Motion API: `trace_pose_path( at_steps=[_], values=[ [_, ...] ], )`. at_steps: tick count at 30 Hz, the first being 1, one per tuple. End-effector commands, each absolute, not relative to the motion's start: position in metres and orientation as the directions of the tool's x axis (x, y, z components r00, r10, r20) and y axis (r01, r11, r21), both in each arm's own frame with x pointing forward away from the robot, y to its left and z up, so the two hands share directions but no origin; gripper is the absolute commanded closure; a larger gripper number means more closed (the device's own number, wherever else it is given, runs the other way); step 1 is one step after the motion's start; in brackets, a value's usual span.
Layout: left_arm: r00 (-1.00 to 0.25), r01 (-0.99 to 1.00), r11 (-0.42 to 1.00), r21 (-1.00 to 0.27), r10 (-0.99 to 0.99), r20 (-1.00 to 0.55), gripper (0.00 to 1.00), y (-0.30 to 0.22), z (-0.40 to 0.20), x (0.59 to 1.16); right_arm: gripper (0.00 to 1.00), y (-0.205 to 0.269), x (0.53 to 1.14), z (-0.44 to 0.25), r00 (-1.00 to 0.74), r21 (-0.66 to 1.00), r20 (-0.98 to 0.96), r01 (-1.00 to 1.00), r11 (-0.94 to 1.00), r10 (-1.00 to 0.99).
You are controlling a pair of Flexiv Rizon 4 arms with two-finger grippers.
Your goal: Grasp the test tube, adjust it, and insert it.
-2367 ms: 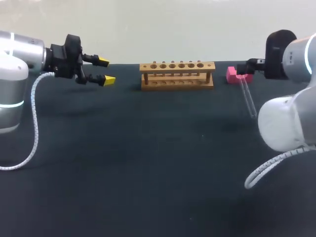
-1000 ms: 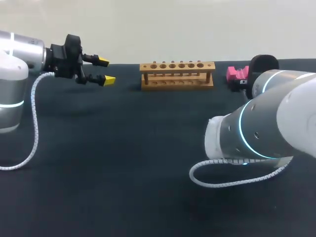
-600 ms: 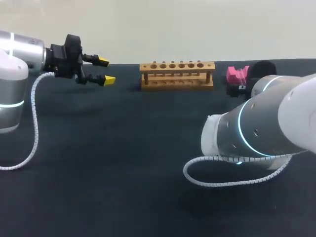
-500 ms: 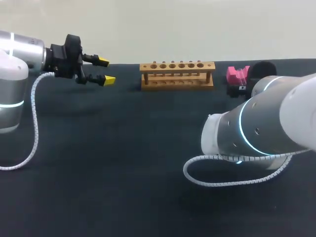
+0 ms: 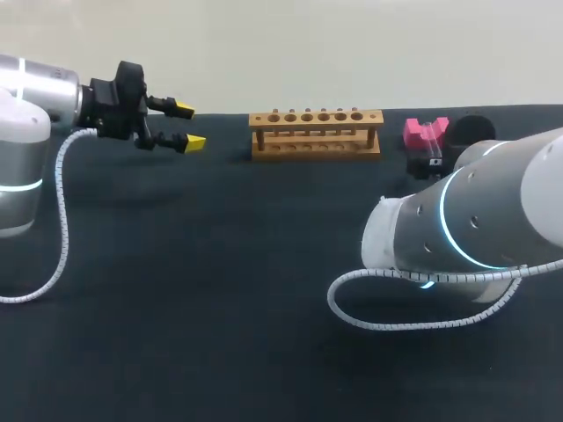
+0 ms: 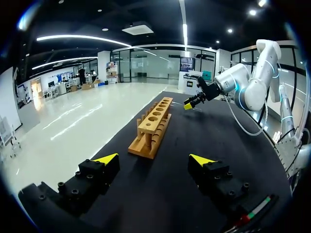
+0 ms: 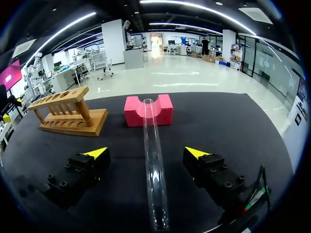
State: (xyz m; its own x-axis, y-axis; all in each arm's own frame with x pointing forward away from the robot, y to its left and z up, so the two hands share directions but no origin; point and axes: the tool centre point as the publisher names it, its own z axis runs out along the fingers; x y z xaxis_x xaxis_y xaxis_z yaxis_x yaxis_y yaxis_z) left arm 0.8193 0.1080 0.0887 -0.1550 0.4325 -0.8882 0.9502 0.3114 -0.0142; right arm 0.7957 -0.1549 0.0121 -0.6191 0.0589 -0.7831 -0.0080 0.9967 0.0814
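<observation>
Test tube point(image 7: 153, 165) is clear glass, far end sitting in the U-groove of the pink block point(image 7: 148, 109), the rest running straight back toward the right wrist and ending under it. Right gripper point(image 7: 146, 153) straddles the tube: fingers spread wide, visible gap on both sides, nothing clamped. Head view can't confirm, since the right arm point(image 5: 475, 220) sits across the tube and only the pink block point(image 5: 425, 132) and the tube's far end show behind it. Wooden rack point(image 5: 316, 134) stands at the table's far edge, a row of holes along its top, all empty, just beside the pink block but apart from it; in the right wrist view the rack point(image 7: 68, 116) is ahead of the gripper, off to the side of the block. Left gripper point(image 5: 187, 126) hangs above the dark table point(image 5: 220, 264), well clear of the rack's other end, fingers apart and holding nothing. Left wrist view looks down the rack point(image 6: 153, 127) lengthwise from between its own released tips point(image 6: 154, 160)
</observation>
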Motion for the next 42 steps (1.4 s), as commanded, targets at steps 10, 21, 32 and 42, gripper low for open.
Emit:
trace_pose_path(
  at_steps=[10,21,32,42],
  values=[
    [-0.151,0.950,0.312,-0.010,0.429,-0.891,0.00,0.109,0.088,0.818,0.26,-0.158,0.797,0.005,-0.618,0.090,-0.784,-0.024,0.996,0.056],
    [-0.151,0.950,0.312,-0.010,0.429,-0.891,0.00,0.109,0.088,0.818,0.25,-0.161,0.798,0.000,-0.627,0.090,-0.777,-0.026,0.996,0.053],
    [-0.151,0.950,0.312,-0.010,0.429,-0.891,0.00,0.109,0.088,0.818,0.27,-0.160,0.800,-0.005,-0.636,0.090,-0.770,-0.032,0.995,0.050],
    [-0.151,0.950,0.312,-0.010,0.429,-0.891,0.00,0.109,0.088,0.818,0.52,-0.161,0.800,-0.007,-0.642,0.089,-0.765,-0.027,0.996,0.051]
  ],
)
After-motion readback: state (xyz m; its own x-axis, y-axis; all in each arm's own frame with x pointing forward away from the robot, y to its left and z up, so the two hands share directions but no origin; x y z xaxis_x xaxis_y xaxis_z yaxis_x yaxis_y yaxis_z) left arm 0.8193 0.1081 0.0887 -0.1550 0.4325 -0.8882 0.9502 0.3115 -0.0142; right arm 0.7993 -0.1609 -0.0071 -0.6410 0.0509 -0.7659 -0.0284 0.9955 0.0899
